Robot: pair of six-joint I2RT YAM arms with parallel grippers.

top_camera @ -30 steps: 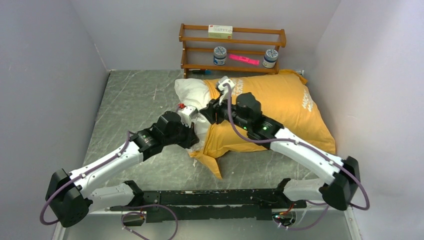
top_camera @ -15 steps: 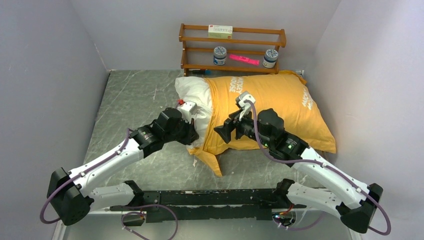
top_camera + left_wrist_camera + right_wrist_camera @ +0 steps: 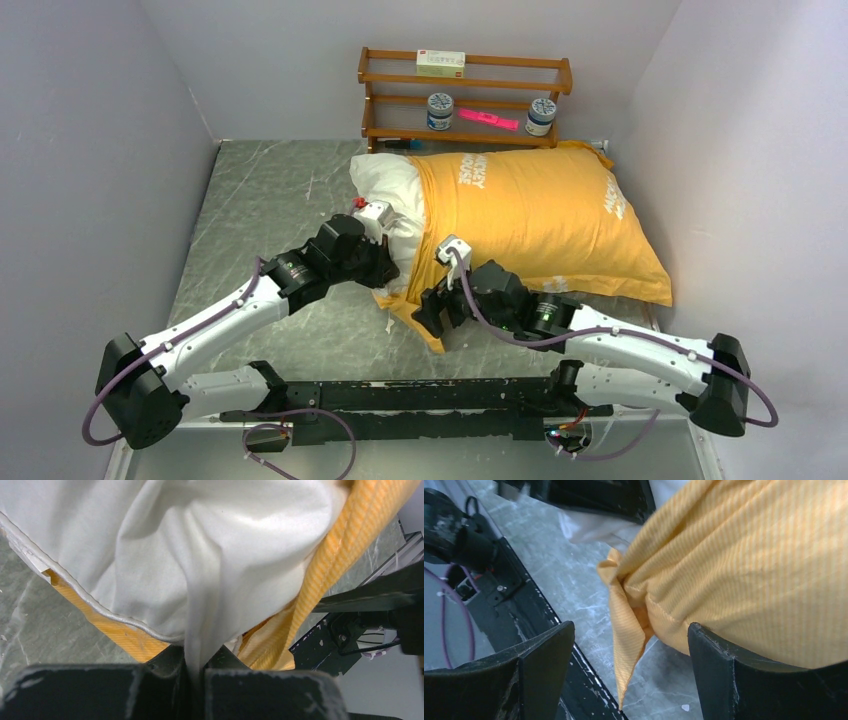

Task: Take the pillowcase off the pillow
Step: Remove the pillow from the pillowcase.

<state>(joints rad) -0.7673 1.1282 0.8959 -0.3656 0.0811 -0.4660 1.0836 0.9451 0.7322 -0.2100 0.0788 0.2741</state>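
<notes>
The pillowcase (image 3: 530,215) covered most of the pillow (image 3: 385,190), which lay across the far right part of the counter (image 3: 270,190), against the wooden rack (image 3: 465,100) at the far edge. Only the pillow's left end showed bare and white, so I judged the stripping barely begun, with nearly the whole length left to pull off. The left tool (image 3: 195,672) was clenched on a fold of the white pillow fabric near the case's open mouth. The right tool (image 3: 629,635) stood spread wide, its jaws either side of the case's loose near-left corner flap, grasping nothing. Whether either jaw touched the cloth could not be told. The pillow's covered part was hidden, and only the side of the case with white lettering faced up.
</notes>
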